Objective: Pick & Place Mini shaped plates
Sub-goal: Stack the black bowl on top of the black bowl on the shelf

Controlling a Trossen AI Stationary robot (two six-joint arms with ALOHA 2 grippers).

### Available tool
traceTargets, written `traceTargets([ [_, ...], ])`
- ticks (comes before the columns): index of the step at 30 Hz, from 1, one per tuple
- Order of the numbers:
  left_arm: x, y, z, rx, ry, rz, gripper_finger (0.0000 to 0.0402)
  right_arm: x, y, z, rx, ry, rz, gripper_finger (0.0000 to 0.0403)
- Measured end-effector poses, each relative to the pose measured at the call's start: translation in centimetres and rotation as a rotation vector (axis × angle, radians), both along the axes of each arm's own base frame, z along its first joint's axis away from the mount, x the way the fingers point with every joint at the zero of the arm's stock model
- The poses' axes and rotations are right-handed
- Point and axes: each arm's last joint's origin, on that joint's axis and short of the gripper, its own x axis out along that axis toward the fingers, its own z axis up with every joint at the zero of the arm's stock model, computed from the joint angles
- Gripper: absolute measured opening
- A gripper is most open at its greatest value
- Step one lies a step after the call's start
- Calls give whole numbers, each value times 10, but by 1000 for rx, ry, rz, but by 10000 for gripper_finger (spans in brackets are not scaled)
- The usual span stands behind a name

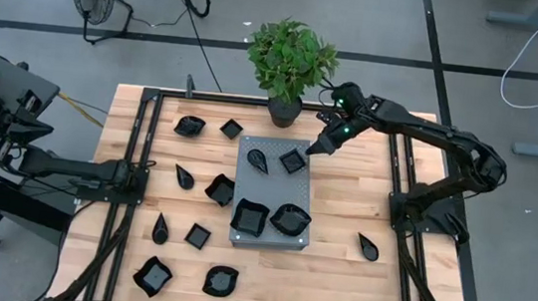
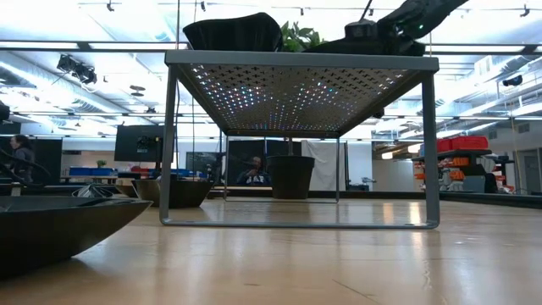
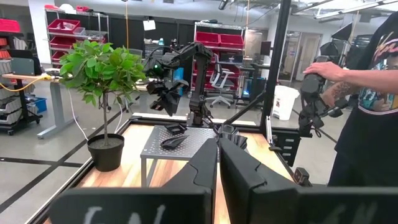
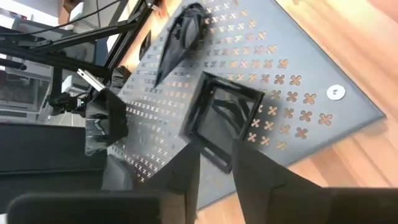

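Nearest on the wooden bench (image 1: 337, 268) black mini plates (image 1: 153, 275) lie scattered, four more sit on the grey perforated slab (image 1: 273, 196), among them a small square plate (image 1: 292, 160) just below the right tool (image 1: 315, 150), fingers narrowly parted and empty, while the left tool (image 3: 217, 163), nearly closed, waits at the left edge.

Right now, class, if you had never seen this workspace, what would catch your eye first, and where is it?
First, the grey perforated stand at mid-table, bearing four glossy black mini plates, with more scattered over the wood to its left. Next, the right gripper poised just past the stand's far right corner, beside the small square plate; the right wrist view shows that plate just ahead of its fingers. Behind stands a leafy potted plant.
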Motion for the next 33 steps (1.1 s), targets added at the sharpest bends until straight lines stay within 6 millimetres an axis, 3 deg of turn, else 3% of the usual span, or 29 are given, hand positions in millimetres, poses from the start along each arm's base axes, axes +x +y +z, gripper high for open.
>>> traceTargets([
  [9, 0, 0, 0, 0, 0, 0, 23, -29, 36, 31, -152, 25, 51, 110],
  [15, 0, 0, 0, 0, 0, 0, 23, -47, 63, 40, -234, 94, 97, 110],
  [33, 0, 0, 0, 0, 0, 0, 23, -79, 124, -8, -186, 298, 273, 110],
])
